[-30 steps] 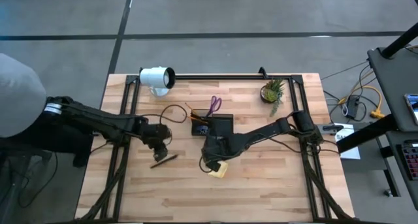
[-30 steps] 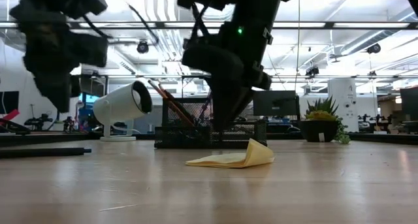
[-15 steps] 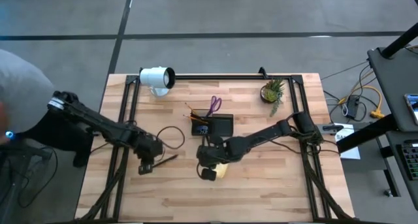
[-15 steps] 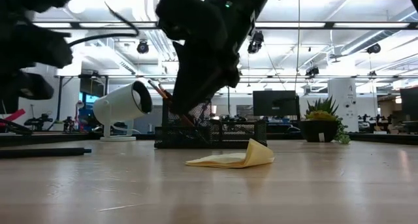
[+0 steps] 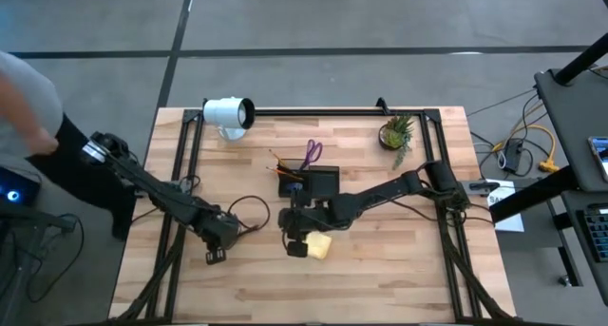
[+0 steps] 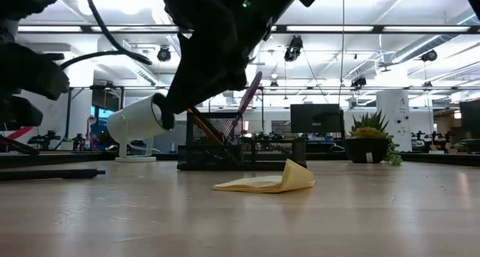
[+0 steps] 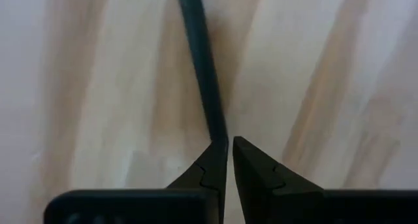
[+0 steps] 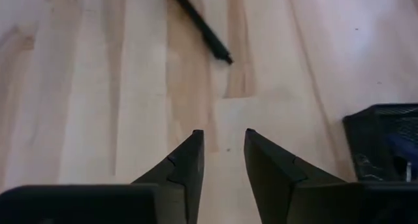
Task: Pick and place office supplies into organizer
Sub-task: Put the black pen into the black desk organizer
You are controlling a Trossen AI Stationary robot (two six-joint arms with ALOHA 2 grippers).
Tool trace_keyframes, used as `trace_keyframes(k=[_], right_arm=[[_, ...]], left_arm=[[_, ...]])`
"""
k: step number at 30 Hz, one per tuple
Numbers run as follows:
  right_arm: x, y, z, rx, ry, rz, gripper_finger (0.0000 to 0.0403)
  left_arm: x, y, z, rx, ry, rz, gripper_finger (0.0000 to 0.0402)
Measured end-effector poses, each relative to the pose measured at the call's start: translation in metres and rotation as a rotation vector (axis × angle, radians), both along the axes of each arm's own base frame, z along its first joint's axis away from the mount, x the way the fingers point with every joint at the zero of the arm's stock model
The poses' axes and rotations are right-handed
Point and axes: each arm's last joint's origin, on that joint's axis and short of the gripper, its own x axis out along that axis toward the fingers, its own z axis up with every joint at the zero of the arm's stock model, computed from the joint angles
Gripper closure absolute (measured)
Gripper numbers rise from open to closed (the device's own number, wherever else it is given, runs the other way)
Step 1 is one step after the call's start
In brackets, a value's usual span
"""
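Left hand: you see it low over the tabletop, on the left side, with its fingers closed together. The dark pen lies flat on the wood right at the fingertips; it is not gripped.
Right hand: you see it near the middle of the tabletop, just in front of the organizer. Its fingers stand a little apart and hold nothing.
Sticky-note pad: the yellow pad lies on the wood just beside the right hand. In the low view it is bent, with one edge lifted.
Organizer: the dark tray stands behind the pad, toward the far side. Orange pencils lean out of its taller compartment.
Scissors: the purple handles stick up from the organizer.
Lamp: white, at the far left corner.
Plant: at the far right, well apart from the hands.
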Motion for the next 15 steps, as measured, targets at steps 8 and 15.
trace_keyframes(k=[8,15], right_arm=[[0.0013,-0.0057,0.0,-0.002,-0.001,-0.011,0.03],[0.0014,-0.0068,0.0,-0.028,0.002,0.017,0.0298]], left_arm=[[0.0059,-0.004,-0.0082,-0.004,0.008,0.023,0.0388],[0.0076,-0.0052,-0.0109,0.0,0.007,0.019,0.0389]])
